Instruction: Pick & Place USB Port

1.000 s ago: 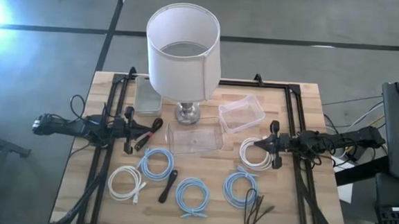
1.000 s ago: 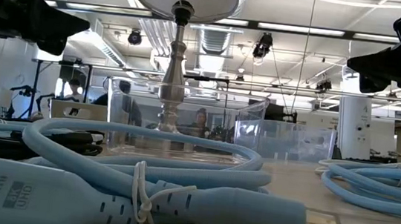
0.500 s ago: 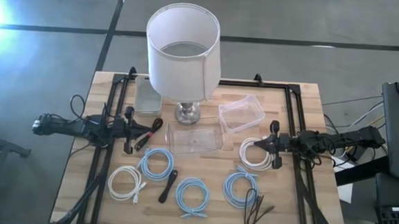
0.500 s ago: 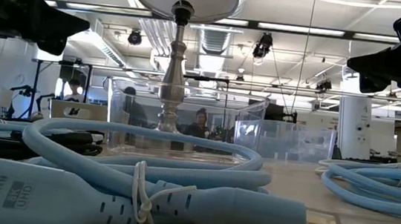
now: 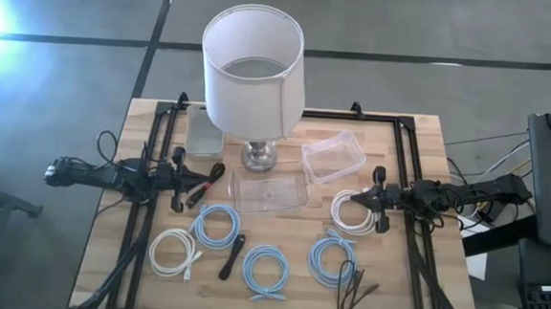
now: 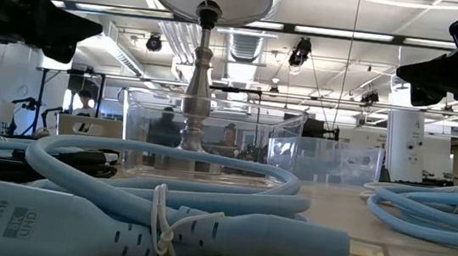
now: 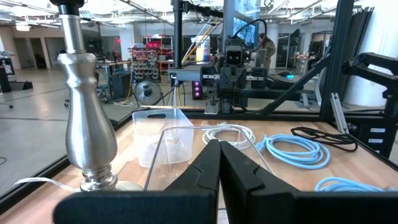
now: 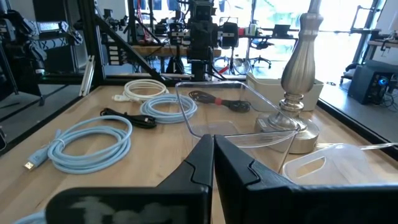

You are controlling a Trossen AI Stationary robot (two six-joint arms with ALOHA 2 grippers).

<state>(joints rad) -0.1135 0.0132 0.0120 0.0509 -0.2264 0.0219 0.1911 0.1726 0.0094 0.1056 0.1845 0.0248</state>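
Several coiled cables lie flat on the wooden table: light blue coils (image 5: 217, 225), (image 5: 267, 269), (image 5: 331, 259), white coils (image 5: 174, 254), (image 5: 351, 213), a black cable (image 5: 233, 255) and a red-and-black cable (image 5: 204, 187). One blue coil shows an HDMI plug in the right wrist view (image 8: 29, 165). My left gripper (image 5: 207, 177) hovers shut and empty at the table's left, beside the red-and-black cable; it also shows in its wrist view (image 7: 219, 155). My right gripper (image 5: 359, 200) hovers shut and empty over the right white coil, as its wrist view (image 8: 211, 149) shows.
A lamp with a white shade (image 5: 253, 69) stands at the table's far middle on a silver base (image 5: 259, 155). Clear bins sit in front of it (image 5: 271, 190), to its right (image 5: 333, 156) and to its left (image 5: 204, 131). A thin black cable (image 5: 352, 286) lies near right.
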